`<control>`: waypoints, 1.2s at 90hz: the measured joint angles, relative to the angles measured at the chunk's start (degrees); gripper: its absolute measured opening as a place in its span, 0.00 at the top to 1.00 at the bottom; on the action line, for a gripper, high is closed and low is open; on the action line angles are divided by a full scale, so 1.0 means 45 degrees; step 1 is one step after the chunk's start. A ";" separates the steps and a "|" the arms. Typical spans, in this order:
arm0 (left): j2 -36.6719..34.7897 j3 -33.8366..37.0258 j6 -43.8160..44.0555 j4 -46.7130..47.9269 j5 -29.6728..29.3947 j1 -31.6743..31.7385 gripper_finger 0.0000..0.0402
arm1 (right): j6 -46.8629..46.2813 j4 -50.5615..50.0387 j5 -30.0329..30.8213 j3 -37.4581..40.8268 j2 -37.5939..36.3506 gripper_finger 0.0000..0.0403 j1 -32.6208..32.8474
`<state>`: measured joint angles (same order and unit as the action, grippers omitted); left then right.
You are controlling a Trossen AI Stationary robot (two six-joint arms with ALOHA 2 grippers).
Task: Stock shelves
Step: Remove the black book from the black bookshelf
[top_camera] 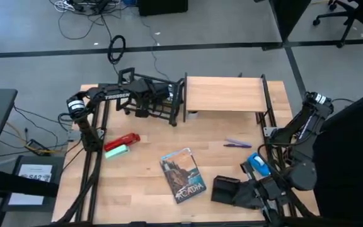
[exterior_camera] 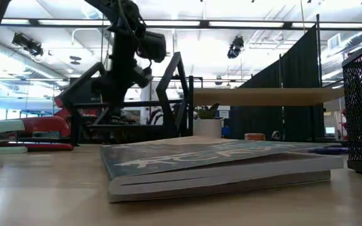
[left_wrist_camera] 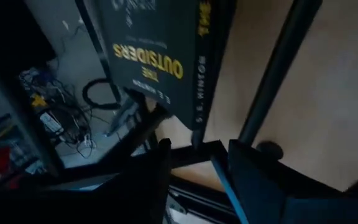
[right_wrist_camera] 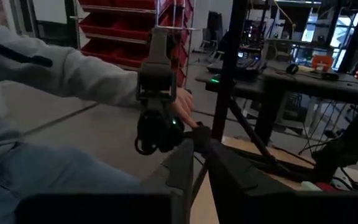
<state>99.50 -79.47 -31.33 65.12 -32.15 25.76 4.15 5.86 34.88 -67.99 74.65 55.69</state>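
High view: left tool [top_camera: 145,101] sits inside the black tube-frame rack [top_camera: 162,101] at the tabletop [top_camera: 144,189] rear edge, beside the wood plank shelf [top_camera: 224,94]. Right tool [top_camera: 247,192] rests at the front right; finger state cannot be told.

Left wrist view: fingers [left_wrist_camera: 253,180] spread beside "The Outsiders" book [left_wrist_camera: 160,50].

The table holds two shelf units: one black tube-frame rack [top_camera: 159,101] and one wood-topped shelf [top_camera: 224,94]. Two books are present (one dark book [left_wrist_camera: 160,50], one illustrated book [top_camera: 182,174]), one red stapler [top_camera: 122,141], one mesh tray [top_camera: 225,189].
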 joint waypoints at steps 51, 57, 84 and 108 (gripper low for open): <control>0.0219 0.0046 -0.1827 -0.1535 0.2633 0.1557 0.65 | 0.0125 0.0007 0.0003 0.0000 0.0000 0.95 -0.0758; 0.0219 0.0046 -0.1857 -0.1878 0.3337 0.1679 0.65 | 0.0125 0.0007 -0.0002 0.0000 0.0000 0.95 -0.0815; 0.0224 0.1145 -0.2920 -0.2931 0.3957 0.1872 0.65 | 0.0112 0.0010 -0.0002 0.0000 0.0000 0.95 -0.0828; 0.0151 0.1805 -0.3941 -0.4167 0.3730 0.1908 0.65 | 0.0101 0.0012 -0.0002 0.0000 -0.0005 0.95 -0.0838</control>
<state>100.18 -71.35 -49.06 46.37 -15.37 34.35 4.60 5.91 34.87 -67.99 74.63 51.92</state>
